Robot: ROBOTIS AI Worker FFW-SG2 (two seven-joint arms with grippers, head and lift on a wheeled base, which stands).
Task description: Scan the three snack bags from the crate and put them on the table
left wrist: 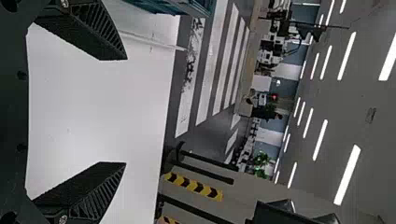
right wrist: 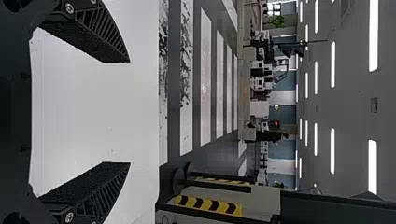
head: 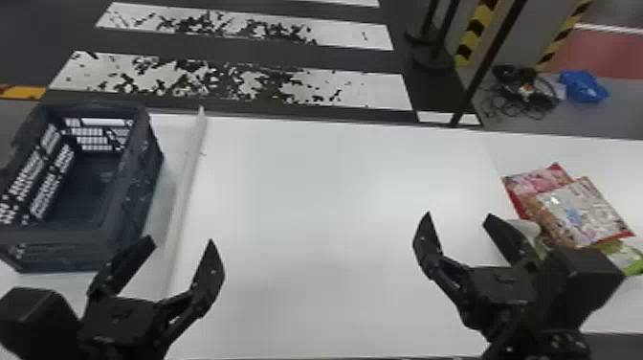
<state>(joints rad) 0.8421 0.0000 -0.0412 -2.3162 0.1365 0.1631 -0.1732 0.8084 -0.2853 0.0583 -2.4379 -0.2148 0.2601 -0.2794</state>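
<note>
Bags [head: 581, 210] overlap at frame right, likely scanned; crate [head: 136, 191], left, seems empty, so left gripper [head: 181, 240] and right gripper [head: 458, 215] hang, jaws spread.

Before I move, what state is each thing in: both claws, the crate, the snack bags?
Left claw: open, holding nothing
Right claw: open, holding nothing
Crate: upright, open-topped, visible floor bare
White-faced snack bag: topmost, lying flat
Pink snack bag: partly covered, lying flat
Green snack bag: partly covered
</note>
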